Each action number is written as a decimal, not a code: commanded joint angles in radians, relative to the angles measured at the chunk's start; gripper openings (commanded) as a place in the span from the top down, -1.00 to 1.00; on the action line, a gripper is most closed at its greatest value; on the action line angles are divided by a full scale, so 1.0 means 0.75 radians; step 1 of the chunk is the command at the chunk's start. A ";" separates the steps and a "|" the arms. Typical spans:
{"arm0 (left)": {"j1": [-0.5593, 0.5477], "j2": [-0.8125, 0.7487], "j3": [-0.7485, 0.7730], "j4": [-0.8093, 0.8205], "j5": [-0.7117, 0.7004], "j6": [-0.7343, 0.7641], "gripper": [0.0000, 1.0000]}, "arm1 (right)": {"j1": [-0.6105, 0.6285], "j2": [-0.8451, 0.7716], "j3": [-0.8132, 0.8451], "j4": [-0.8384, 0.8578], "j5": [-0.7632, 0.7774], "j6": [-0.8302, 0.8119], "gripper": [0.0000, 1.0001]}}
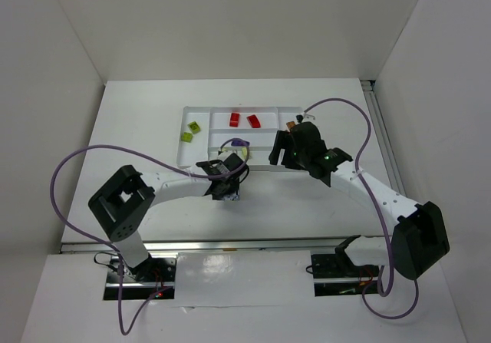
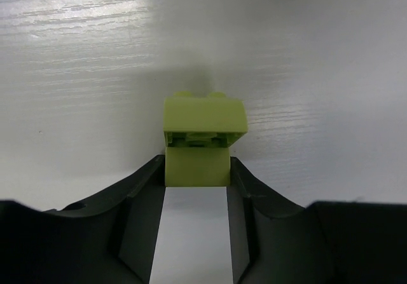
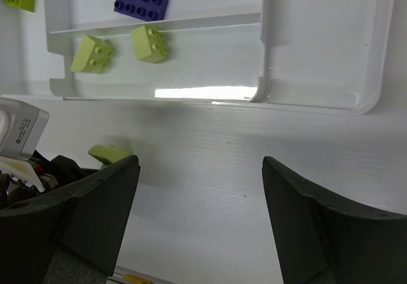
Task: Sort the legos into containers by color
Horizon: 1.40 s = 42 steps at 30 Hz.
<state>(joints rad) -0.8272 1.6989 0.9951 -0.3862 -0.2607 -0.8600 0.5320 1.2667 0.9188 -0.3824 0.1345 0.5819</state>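
Left gripper (image 2: 197,179) pinches a yellow-green lego (image 2: 203,119) near the middle of the table (image 2: 76,74), toward its near edge. Right gripper (image 3: 200,169) is spread wide.

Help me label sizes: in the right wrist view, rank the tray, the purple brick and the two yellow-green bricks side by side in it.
Tray, largest; purple brick; then the left yellow-green brick and right yellow-green brick, which look alike.

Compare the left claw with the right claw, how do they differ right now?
The left claw is shut on a yellow-green lego; the right claw is wide open and empty. The left claw sits over bare table, while the right claw hangs just in front of the white tray, at its near wall. Both are dark claws with two fingers.
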 commanded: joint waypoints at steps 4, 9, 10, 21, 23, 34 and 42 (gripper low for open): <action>-0.006 -0.015 0.052 -0.002 -0.037 0.056 0.32 | -0.022 0.006 -0.006 -0.003 -0.030 -0.025 -0.69; 0.051 -0.120 0.097 -0.019 0.138 0.328 1.00 | -0.155 0.033 -0.014 0.076 -0.389 -0.107 -0.69; 0.086 -0.136 0.117 -0.045 0.180 0.416 1.00 | -0.198 -0.011 -0.030 0.145 -0.520 -0.107 -0.69; 0.348 -0.477 0.185 -0.005 1.220 0.770 1.00 | -0.315 -0.108 -0.080 0.383 -1.165 -0.175 -0.75; 0.366 -0.478 0.197 0.024 1.302 0.770 1.00 | -0.315 -0.122 -0.080 0.410 -1.198 -0.162 -0.75; 0.438 -0.478 0.199 0.155 1.708 0.785 1.00 | -0.284 -0.202 -0.119 0.808 -1.513 -0.101 -0.92; 0.438 -0.465 0.224 0.188 1.771 0.785 1.00 | -0.157 -0.165 -0.057 0.760 -1.607 -0.232 -0.95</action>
<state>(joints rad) -0.5045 1.3445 1.1259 -0.3077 0.9916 -0.3115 0.3717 1.1385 0.8375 0.1596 -1.0111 0.4717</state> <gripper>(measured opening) 0.457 0.975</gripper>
